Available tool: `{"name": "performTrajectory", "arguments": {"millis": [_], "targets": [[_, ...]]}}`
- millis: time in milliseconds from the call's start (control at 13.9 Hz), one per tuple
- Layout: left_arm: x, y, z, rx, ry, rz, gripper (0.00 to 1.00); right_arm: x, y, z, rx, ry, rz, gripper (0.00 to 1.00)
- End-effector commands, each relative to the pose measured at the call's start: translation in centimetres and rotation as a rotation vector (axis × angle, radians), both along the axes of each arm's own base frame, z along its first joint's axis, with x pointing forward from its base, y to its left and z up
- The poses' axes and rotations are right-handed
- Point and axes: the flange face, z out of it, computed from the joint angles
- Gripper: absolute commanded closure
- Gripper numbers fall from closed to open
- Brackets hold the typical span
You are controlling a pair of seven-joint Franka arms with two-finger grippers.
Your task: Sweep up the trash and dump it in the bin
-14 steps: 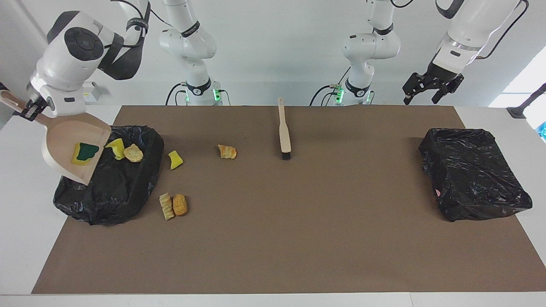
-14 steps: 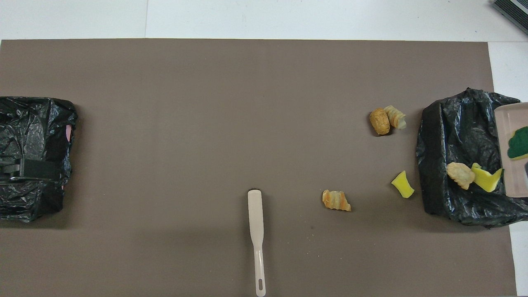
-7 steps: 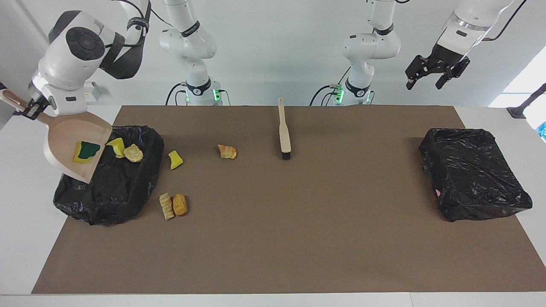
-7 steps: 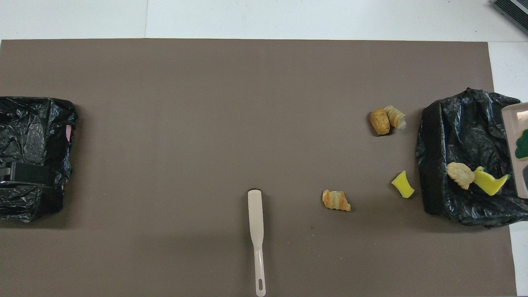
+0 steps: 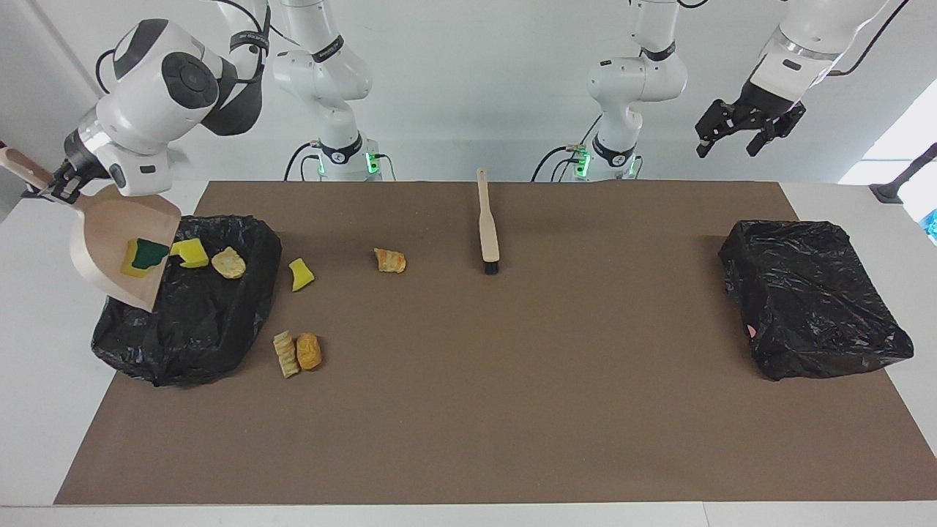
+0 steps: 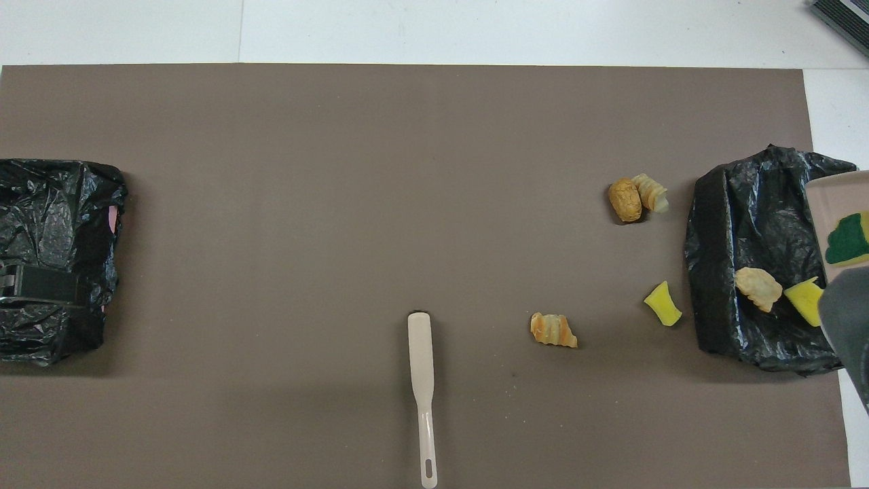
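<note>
- Lighting bright and even in both views; white walls and table edges (image 5: 44, 410) near washed out.
- Strong daylight patch at the facing view's edge, toward the left arm's end.
- Soft, short shadows beside the black bags (image 5: 812, 296) and brush (image 5: 487, 223).
- Brown mat (image 6: 339, 204) matte, no glare; faint sheen on bag plastic.
- Overhead view: grey, blurred arm part (image 6: 848, 333) at the frame edge, out of focus.
</note>
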Motion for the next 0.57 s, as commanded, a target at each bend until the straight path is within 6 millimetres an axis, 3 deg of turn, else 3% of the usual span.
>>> {"name": "performTrajectory", "arguments": {"millis": [0, 144, 287, 503], "targets": [[0.2, 0.6, 0.3, 0.014, -0.002, 0.005, 0.0, -0.4, 0.0, 1.4, -0.038, -0.017, 0.03, 1.0], [0.2, 0.6, 0.3, 0.014, -0.002, 0.005, 0.0, -0.4, -0.6, 4.8, -0.06, 0.014, 0.071, 1.0], [0.2, 0.5, 0.3, 0.014, -0.002, 0.003, 0.0, -0.6, -1.2, 5.4, -0.065, 0.02, 0.089, 1.0], [0.2, 0.6, 0.3, 0.014, -0.002, 0.005, 0.0, -1.5, -0.2, 1.4, -0.033, 0.016, 0.059, 1.0]]}}
